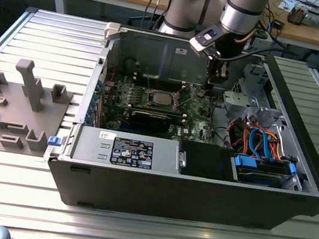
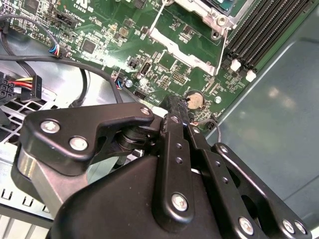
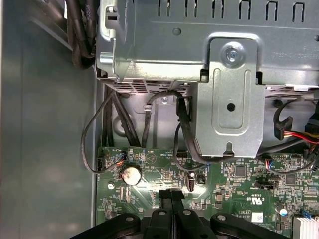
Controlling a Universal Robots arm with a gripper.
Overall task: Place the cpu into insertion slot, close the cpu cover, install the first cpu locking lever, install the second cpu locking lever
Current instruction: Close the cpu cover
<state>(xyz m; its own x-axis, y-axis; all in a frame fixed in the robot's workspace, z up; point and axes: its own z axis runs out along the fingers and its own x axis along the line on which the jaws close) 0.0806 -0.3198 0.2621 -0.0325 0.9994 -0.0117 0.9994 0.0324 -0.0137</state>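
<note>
- An open computer case (image 1: 196,192) lies on its side on a ribbed metal table (image 1: 51,36) and takes up the middle and right of the exterior view.
- The robot arm (image 1: 243,11) comes down from the upper middle of that frame into the case.
- The gripper (image 1: 209,90) hangs over the green circuit board (image 1: 196,116), just above centre in the frame and towards the exterior view's right of the socket.
- In both wrist views the two black fingers (image 3: 167,199) are pressed together with nothing between them. Their tips sit just above the board, close to a round coin battery (image 3: 131,174).
- The cpu (image 1: 162,99), a small silvery square, sits in the insertion slot (image 1: 152,98) near the centre of the exterior view, apart from the gripper.
- In the second wrist view the cpu cover (image 2: 182,50), a thin silvery frame, stands beside the socket and does not lie over the chip. It is between the socket and the fingertips (image 2: 177,107).
- A grey metal drive cage (image 3: 229,99) with black cables beneath it lies beyond the battery in the first wrist view.
- Grey fixture blocks (image 1: 16,103) rest on the table at the left of the exterior view.
</note>
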